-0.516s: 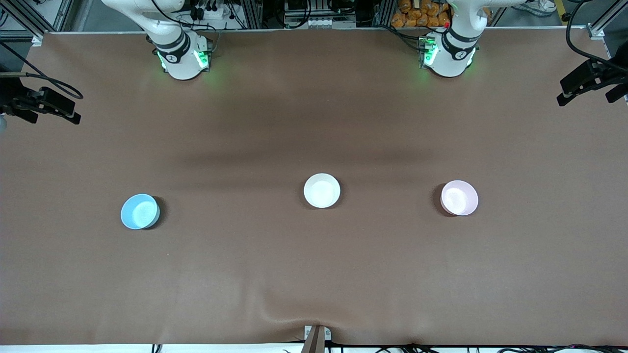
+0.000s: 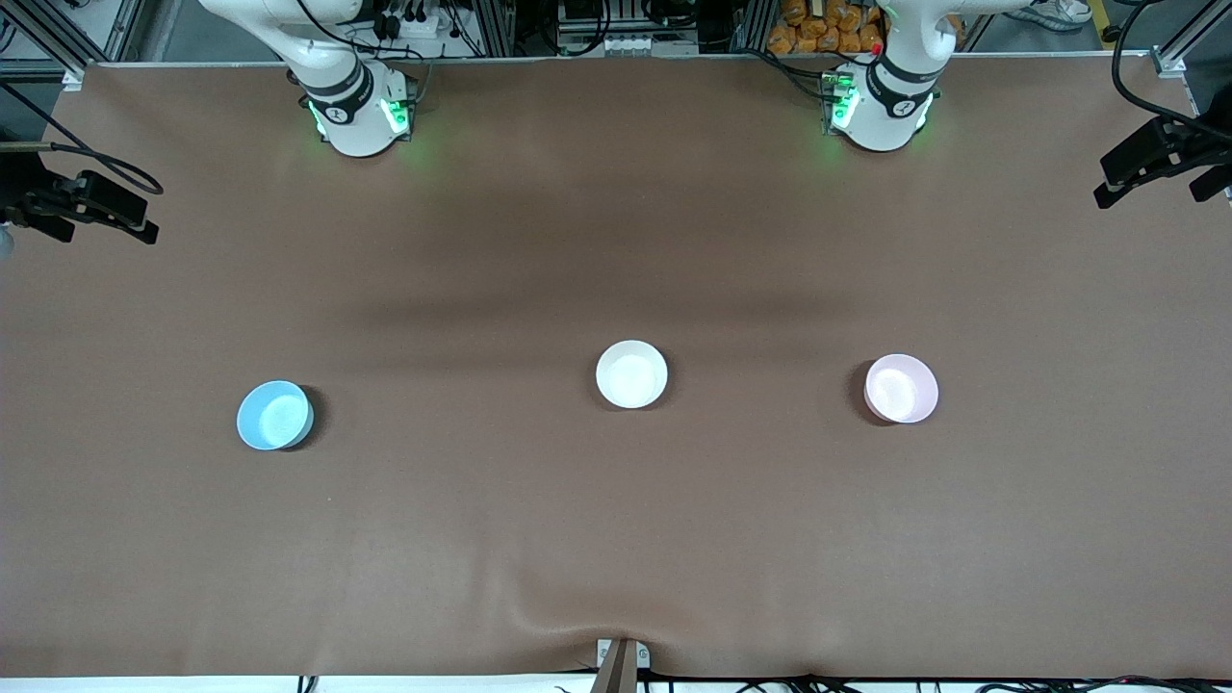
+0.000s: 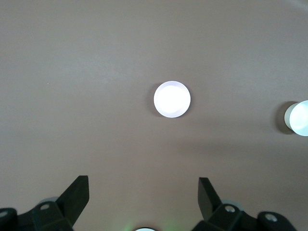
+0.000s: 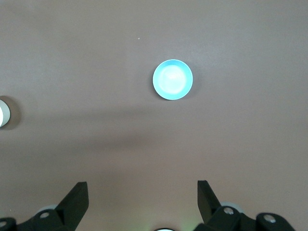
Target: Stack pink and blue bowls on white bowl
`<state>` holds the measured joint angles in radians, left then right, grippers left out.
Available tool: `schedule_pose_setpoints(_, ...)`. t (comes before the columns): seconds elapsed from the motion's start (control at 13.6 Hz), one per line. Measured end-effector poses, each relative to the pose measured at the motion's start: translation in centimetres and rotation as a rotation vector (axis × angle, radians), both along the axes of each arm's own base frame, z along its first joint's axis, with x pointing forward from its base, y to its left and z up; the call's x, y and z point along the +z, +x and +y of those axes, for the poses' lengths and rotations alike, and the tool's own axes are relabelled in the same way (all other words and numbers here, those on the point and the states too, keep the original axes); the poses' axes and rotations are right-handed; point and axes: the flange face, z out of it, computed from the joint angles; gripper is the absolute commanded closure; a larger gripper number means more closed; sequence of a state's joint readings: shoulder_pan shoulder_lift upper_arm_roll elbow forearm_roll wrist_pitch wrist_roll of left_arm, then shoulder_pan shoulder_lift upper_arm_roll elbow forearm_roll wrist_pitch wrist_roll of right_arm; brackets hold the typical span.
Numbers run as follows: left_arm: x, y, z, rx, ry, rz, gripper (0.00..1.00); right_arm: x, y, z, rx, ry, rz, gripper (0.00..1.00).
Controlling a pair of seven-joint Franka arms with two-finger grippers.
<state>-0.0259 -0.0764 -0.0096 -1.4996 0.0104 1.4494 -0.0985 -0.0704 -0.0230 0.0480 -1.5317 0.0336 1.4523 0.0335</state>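
The white bowl [image 2: 631, 374] sits mid-table. The pale pink bowl [image 2: 901, 388] sits toward the left arm's end and the sky-blue bowl [image 2: 274, 415] toward the right arm's end, all upright, apart and empty. My left gripper [image 3: 143, 185] is open and empty, high over the table, with the pink bowl [image 3: 172, 99] below it and the white bowl [image 3: 298, 118] at the picture's edge. My right gripper [image 4: 142, 185] is open and empty, high over the table, with the blue bowl [image 4: 173, 79] below it and the white bowl [image 4: 4, 112] at the edge. Both grippers show in the front view.
The brown table cover [image 2: 616, 539] has a small wrinkle at the edge nearest the front camera. Both arm bases [image 2: 358, 115] [image 2: 878, 111] stand along the table's edge farthest from the front camera. My black grippers hang at both ends.
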Motion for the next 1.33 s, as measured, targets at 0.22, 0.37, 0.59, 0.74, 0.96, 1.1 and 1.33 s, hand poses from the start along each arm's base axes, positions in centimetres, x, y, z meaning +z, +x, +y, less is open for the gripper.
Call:
schedule_pose_setpoints(0.22,-1.0,0.6,-1.0,-0.03,0.001,0.019,0.0,-0.1,0.0,0.0,0.0,0.0,0.002,0.0)
schedule_pose_setpoints(0.37,-2.0,1.1,-1.4,-0.055,0.002,0.04,0.0,-0.2,0.0,0.0,0.0,0.0,0.004,0.0)
schedule_pose_setpoints(0.59,-3.4,1.9,-1.2,-0.057,0.002,0.066,0.0,-0.6,0.2,0.0,0.0,0.001,0.013,0.0)
schedule_pose_setpoints(0.74,-4.1,2.3,-0.8,-0.05,0.002,0.079,0.0,-0.9,0.3,0.0,0.0,0.001,0.019,0.0)
schedule_pose_setpoints(0.96,-4.9,2.8,1.4,-0.013,0.037,0.095,0.0,-1.6,0.6,0.0,0.0,0.002,0.031,0.0)
schedule_pose_setpoints(1.1,-5.1,2.8,4.0,0.033,0.046,0.099,0.0,-2.1,0.8,-0.1,0.0,0.002,0.041,0.0)
schedule_pose_setpoints(1.33,-5.1,2.7,5.8,0.058,0.044,0.101,0.0,-2.8,1.2,-0.2,-0.003,0.003,0.054,0.0)
